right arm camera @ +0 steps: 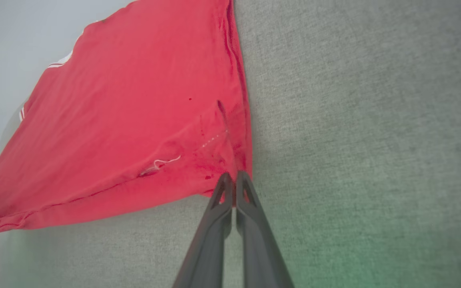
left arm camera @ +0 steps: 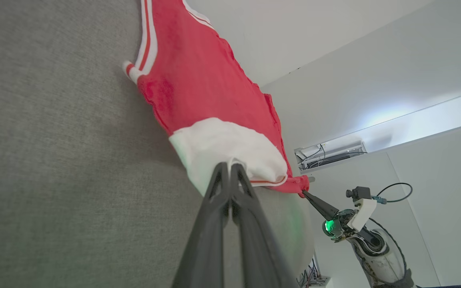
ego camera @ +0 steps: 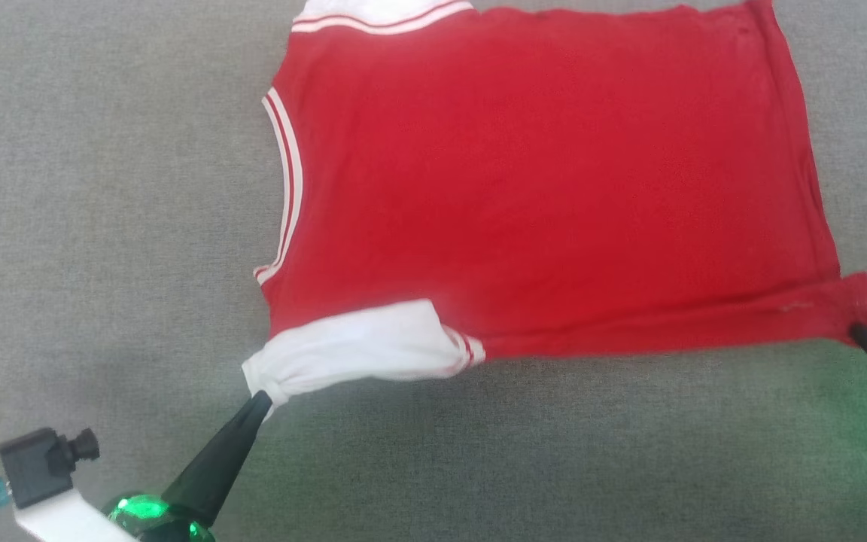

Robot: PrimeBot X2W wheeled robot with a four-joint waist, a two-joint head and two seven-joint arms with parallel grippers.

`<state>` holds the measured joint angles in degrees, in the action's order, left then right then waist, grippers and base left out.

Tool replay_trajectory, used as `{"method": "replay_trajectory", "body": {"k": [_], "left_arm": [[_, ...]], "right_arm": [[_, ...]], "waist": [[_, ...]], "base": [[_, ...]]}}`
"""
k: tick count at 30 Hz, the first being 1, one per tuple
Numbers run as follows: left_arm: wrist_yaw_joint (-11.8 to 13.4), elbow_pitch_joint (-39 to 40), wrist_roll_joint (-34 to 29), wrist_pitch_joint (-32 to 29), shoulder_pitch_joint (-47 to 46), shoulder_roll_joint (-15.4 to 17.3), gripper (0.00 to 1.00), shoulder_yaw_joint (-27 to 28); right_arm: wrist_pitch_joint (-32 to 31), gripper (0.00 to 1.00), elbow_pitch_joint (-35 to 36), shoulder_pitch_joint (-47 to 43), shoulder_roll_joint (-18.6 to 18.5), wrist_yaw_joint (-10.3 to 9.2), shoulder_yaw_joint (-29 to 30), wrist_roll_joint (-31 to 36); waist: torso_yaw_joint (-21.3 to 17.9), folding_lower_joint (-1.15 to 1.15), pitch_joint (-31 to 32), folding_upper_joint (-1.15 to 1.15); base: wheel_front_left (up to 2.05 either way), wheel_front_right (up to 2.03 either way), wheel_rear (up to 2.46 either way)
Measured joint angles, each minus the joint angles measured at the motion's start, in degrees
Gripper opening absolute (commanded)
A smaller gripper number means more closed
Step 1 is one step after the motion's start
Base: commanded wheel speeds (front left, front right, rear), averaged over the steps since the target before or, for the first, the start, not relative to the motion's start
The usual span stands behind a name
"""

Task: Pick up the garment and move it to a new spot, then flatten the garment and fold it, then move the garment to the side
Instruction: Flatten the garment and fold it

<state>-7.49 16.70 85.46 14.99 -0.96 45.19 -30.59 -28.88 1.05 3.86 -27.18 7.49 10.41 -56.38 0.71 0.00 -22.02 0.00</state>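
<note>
The garment (ego camera: 539,181) is a red jersey with white stripe trim, spread on a grey fabric surface with its plain side up. Its near edge is stretched between my two grippers. My left gripper (ego camera: 259,397) is shut on the bunched tip of the white sleeve (ego camera: 358,342), at the lower left of the head view. The left wrist view has the same pinch, with the gripper (left arm camera: 229,165) closed on the white sleeve (left arm camera: 226,148). My right gripper (ego camera: 856,329) is shut on the red hem corner at the right, and it (right arm camera: 233,175) pinches that corner (right arm camera: 214,160) in the right wrist view too.
Grey fabric surface (ego camera: 102,226) runs all around the garment, with room to the left and in front. In the left wrist view, white walls and a cable tray (left arm camera: 330,154) stand beyond the surface edge, and my right arm (left arm camera: 358,228) reaches in from there.
</note>
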Motion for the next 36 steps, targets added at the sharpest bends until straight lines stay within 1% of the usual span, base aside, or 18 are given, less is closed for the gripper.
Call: {"method": "replay_trajectory", "body": {"k": [2, 3, 7, 8, 9, 11, 15, 19, 21, 24, 29, 31, 34, 36], "left_arm": [[0.0, 1.67, -0.88, 0.01, 2.4, 0.27, 0.0, 1.31], [0.0, 2.09, -1.18, 0.01, 2.53, 0.36, 0.0, 1.56], [0.0, 2.66, -2.71, -0.04, -0.26, 0.81, 0.0, 0.83], [0.0, 2.66, -2.71, -0.04, -0.26, 0.81, 0.0, 0.83], [0.0, 2.34, -2.74, -1.08, -4.5, 0.67, 0.0, 0.11], [0.0, 0.94, -2.67, -2.41, -9.14, 0.67, 0.0, -0.31], [0.0, -3.23, -0.85, -4.89, -19.26, -0.73, 0.0, -0.43], [0.0, -10.05, 0.22, -6.35, -27.66, -2.56, 0.0, -0.32], [0.01, -14.35, 0.2, -6.71, -30.46, -2.87, 0.0, -0.37], [0.0, -19.61, 0.1, -7.37, -34.11, -4.55, 0.0, -1.23], [0.0, -28.62, -1.29, -6.8, -38.4, -5.67, 0.0, -2.6], [0.0, -31.47, -2.44, -6.31, -39.88, -5.99, 0.0, -3.74], [0.0, -36.02, -7.48, -6.39, -41.67, -5.43, 0.0, -7.83], [0.0, -37.63, -7.94, -6.16, -42.9, -5.84, 0.0, -9.34]], "right_arm": [[-1.98, 0.0, 4.53, -4.32, 1.6, -0.01, 2.56, 0.16], [-2.56, 0.0, 5.82, -4.89, 2.22, 0.0, 3.11, 0.37], [-4.01, 0.0, 8.11, -3.86, 4.49, -0.01, 4.75, 1.56], [-4.01, 0.0, 8.11, -3.86, 4.49, -0.01, 4.75, 1.56], [-4.22, 0.0, 8.03, -1.32, 5.56, -0.01, 4.74, 1.99], [-4.39, 0.0, 7.38, 2.08, 6.06, 0.0, 4.66, 2.7], [-3.81, 0.0, 2.97, 9.57, 6.82, 0.0, 4.49, 4.86], [-2.77, 0.0, -1.52, 15.74, 7.05, -0.01, 3.57, 6.47], [-1.79, 0.0, -3.67, 17.9, 7.37, -0.01, 2.89, 7.27], [-0.19, 0.0, -6.68, 20.87, 7.77, -0.01, 1.51, 8.33], [3.03, 0.0, -12.13, 25.87, 8.65, 0.0, -1.53, 9.25], [4.03, 0.0, -14.25, 27.19, 8.45, 0.0, -3.36, 9.95], [6.05, 0.0, -16.8, 28.45, 7.28, 0.0, -6.62, 11.78], [7.57, 0.0, -17.95, 29.1, 6.66, 0.0, -8.47, 12.15]], "waist": [[0.28, 0.0, 0.09, 0.0], [0.23, 0.0, 0.07, 0.0], [-0.2, 0.0, 0.17, 0.0], [-0.2, 0.0, 0.17, 0.0], [-0.33, 0.0, 0.24, 0.0], [-0.53, 0.0, 0.23, 0.0], [-1.01, 0.0, -0.22, 0.0], [-1.41, 0.0, -1.18, 0.0], [-1.68, 0.0, -1.84, 0.0], [-2.2, 0.0, -3.21, 0.0], [-3.15, 0.0, -6.06, 0.0], [-3.51, 0.0, -7.22, 0.0], [-3.86, 0.0, -8.57, 0.0], [-3.99, 0.0, -8.94, 0.0]], "base": [[0.0, 0.0, 0.0], [0.0, 0.0, 0.0], [0.0, 0.0, 0.0], [0.0, 0.0, 0.0], [0.0, 0.0, 0.0], [0.0, 0.0, 0.0], [0.0, 0.0, 0.0], [0.0, 0.0, 0.0], [0.0, 0.0, 0.0], [0.0, 0.0, 0.0], [0.0, 0.0, 0.0], [0.0, 0.0, 0.0], [0.0, 0.0, 0.0], [0.0, 0.0, 0.0]]}}
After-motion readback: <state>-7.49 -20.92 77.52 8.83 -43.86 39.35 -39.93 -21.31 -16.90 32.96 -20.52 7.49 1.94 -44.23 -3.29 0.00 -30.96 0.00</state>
